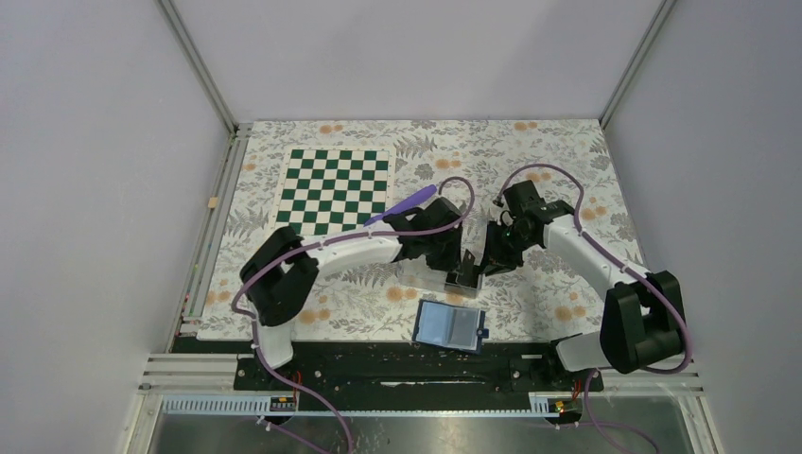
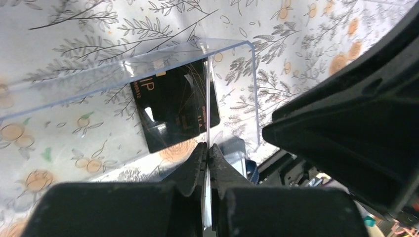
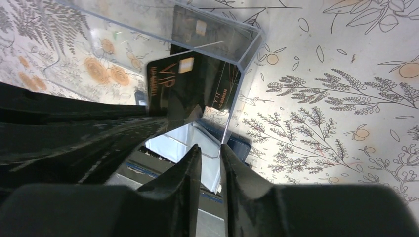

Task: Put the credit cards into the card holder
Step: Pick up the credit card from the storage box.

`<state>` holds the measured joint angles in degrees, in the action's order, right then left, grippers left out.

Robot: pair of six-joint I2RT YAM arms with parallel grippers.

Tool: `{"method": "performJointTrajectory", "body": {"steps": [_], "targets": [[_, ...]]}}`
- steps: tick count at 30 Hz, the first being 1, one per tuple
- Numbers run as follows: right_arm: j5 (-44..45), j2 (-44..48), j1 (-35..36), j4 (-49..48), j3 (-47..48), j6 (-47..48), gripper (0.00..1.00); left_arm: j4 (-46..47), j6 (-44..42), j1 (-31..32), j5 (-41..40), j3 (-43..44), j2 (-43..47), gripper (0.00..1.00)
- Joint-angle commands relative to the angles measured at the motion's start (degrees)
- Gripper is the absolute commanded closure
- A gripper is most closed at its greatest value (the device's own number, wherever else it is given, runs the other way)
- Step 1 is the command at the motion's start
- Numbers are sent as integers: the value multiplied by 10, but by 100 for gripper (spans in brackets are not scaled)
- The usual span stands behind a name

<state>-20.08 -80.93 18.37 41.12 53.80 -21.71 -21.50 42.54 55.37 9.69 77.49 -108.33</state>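
The card holder (image 1: 451,324) lies open on the floral bench (image 1: 567,151), pale inner pockets up, close to the near edge and between the two arm bases. Both sets of jaws work just beyond it, over the clear tray (image 2: 123,74), and neither touches it.

The left jaws are pressed together on a black credit card, seen edge-on as a thin line from the fingertips in the left wrist view. Another black credit card (image 2: 168,113) with gold lettering sits inside the tray, just past the held one.

The right jaws stand slightly apart, with a narrow gap between them. The tray's near corner edge sits right at that gap, and I cannot tell whether either finger touches it. In the right wrist view the black card in the tray rests beyond the fingertips, and part of the navy holder shows beneath the tray's corner.

A green-and-white chessboard (image 1: 333,192) lies at the far left of the bench, well apart from the card holder.
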Motion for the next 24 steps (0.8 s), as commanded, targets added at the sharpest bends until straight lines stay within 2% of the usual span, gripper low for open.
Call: {"method": "performJointTrajectory", "body": {"steps": [1,14,19,24], "targets": [[0,30,1,10,30,5,69,69,22,-20,3,-30,79,100],[-14,85,-13,11,37,8,46,173,50,-47,41,-129,167,100],[-29,113,-28,11,33,9,38,242,44,-63,54,-189,236,100],[-46,132,-40,10,29,8,33,353,34,-74,78,-265,320,100]]}}
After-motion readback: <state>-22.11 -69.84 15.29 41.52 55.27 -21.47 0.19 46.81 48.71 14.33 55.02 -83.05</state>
